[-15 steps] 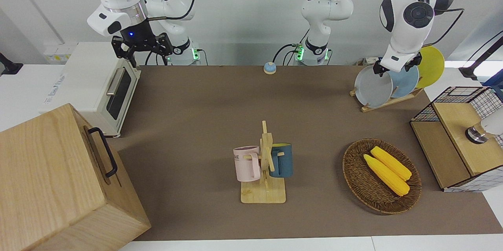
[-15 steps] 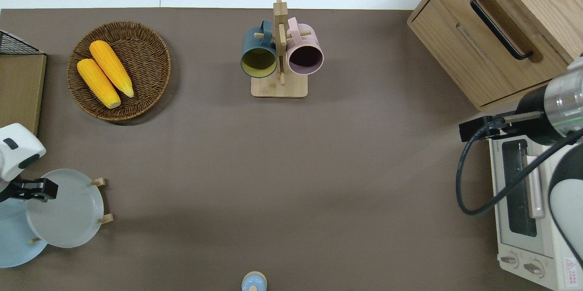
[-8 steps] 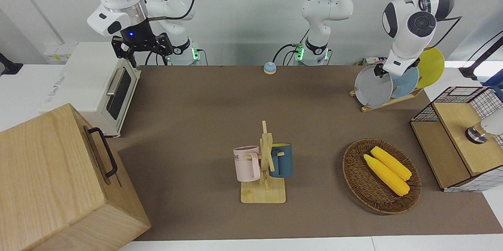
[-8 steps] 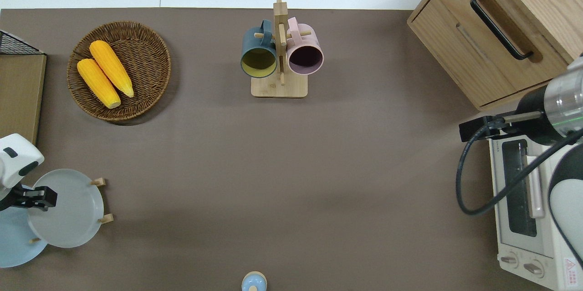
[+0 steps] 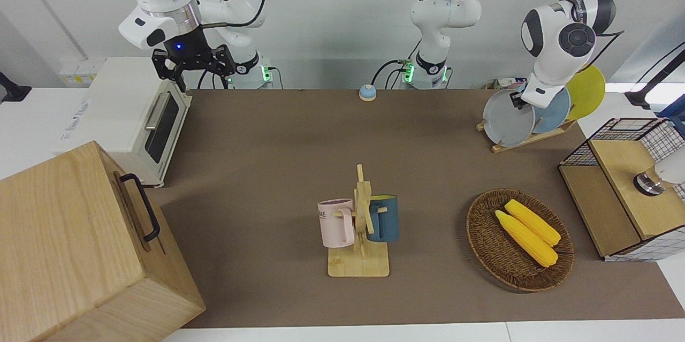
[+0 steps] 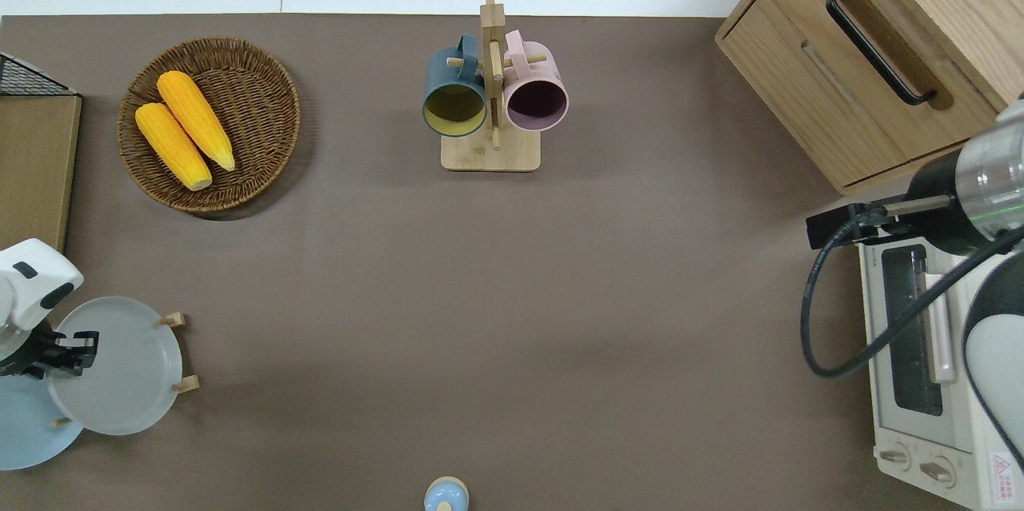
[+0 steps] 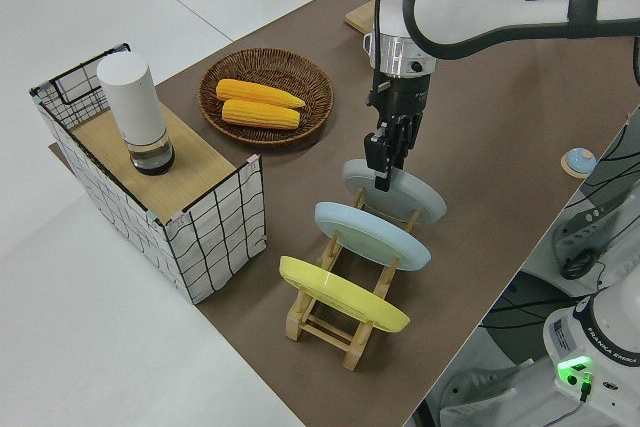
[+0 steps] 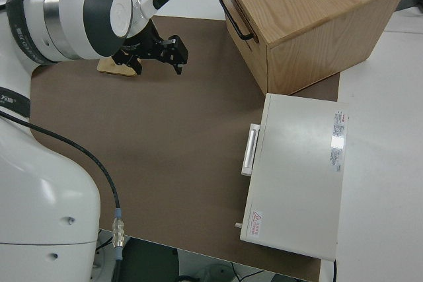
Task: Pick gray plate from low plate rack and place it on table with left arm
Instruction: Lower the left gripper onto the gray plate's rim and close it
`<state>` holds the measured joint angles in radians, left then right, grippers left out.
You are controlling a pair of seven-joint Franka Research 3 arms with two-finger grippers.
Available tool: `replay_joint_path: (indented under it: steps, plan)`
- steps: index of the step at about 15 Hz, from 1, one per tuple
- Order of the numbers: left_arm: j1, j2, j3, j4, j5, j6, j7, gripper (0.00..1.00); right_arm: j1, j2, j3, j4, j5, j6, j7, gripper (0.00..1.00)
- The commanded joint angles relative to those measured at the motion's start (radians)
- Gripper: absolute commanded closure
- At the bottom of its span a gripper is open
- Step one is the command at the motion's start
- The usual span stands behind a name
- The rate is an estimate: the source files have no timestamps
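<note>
The gray plate (image 7: 395, 190) stands tilted in the low plate rack (image 7: 345, 319), in the slot nearest the table's middle. The left tool (image 7: 383, 162) straddles its top rim; whether it pinches is unclear. Next it likely needs a firm grip, then a lift. The right arm is parked.

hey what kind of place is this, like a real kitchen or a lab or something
Most likely a robotics lab staged as a kitchen: two white arms work at a brown table holding a plate rack, a toaster oven and a basket of corn, with cabling in the open.
</note>
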<state>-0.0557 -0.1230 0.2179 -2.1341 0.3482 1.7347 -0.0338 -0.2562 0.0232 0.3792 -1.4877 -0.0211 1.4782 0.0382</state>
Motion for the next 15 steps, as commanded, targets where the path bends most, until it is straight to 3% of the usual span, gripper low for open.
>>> replay_joint_path:
  steps: [1, 3, 11, 15]
  plan:
    - [0.002, -0.01, 0.012, -0.02, -0.012, 0.022, -0.014, 0.84, -0.026, -0.002, 0.024, 0.01, -0.003, -0.016, 0.014, 0.017]
    - [0.002, -0.012, 0.024, -0.02, -0.035, 0.022, -0.014, 1.0, -0.026, -0.002, 0.024, 0.01, -0.002, -0.016, 0.014, 0.017]
    - [-0.006, -0.035, 0.026, 0.026, -0.04, -0.013, -0.037, 1.0, -0.026, -0.002, 0.024, 0.01, -0.002, -0.016, 0.014, 0.017]
    - [-0.01, -0.041, 0.012, 0.071, -0.031, -0.099, -0.09, 1.0, -0.026, -0.002, 0.024, 0.01, -0.003, -0.016, 0.014, 0.017]
